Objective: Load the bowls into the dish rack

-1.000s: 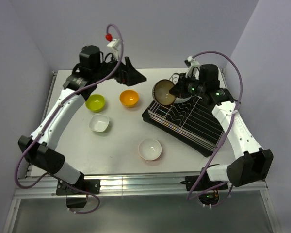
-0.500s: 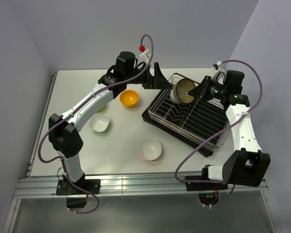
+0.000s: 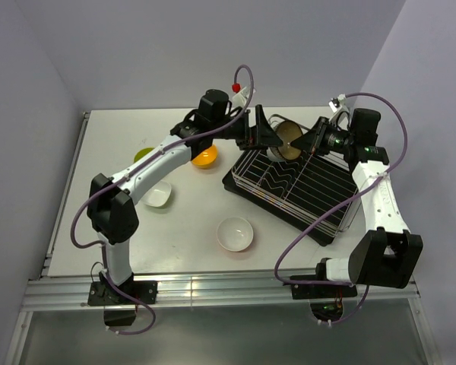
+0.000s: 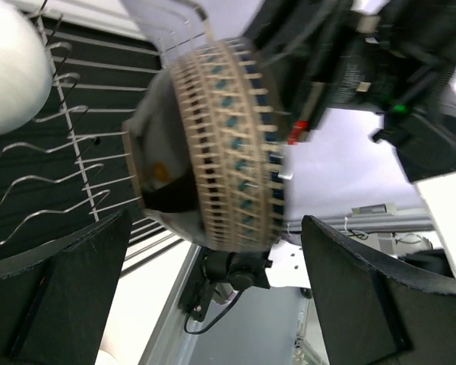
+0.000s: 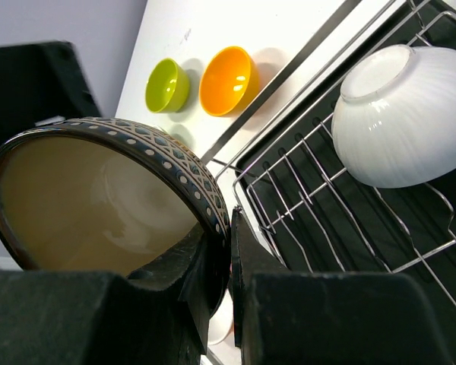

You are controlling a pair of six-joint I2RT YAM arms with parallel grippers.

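At the far left of the counter (image 3: 76, 228) the lime green bowl (image 3: 142, 154) peeks out from behind the left arm, with a white bowl (image 3: 158, 195) nearer the front edge, also partly covered by that arm. The orange bowl (image 3: 205, 157) sits just right of the green one, and a second white bowl (image 3: 235, 233) stands alone toward the front. The left tool (image 3: 264, 129) is spread wide, its fingers flanking the brown bowl (image 3: 287, 141) without gripping it. That bowl hangs on edge above the far left corner of the dish rack (image 3: 304, 199), its rim pinched by the right tool (image 3: 313, 139). A third white bowl (image 5: 406, 114) lies tipped inside the rack.
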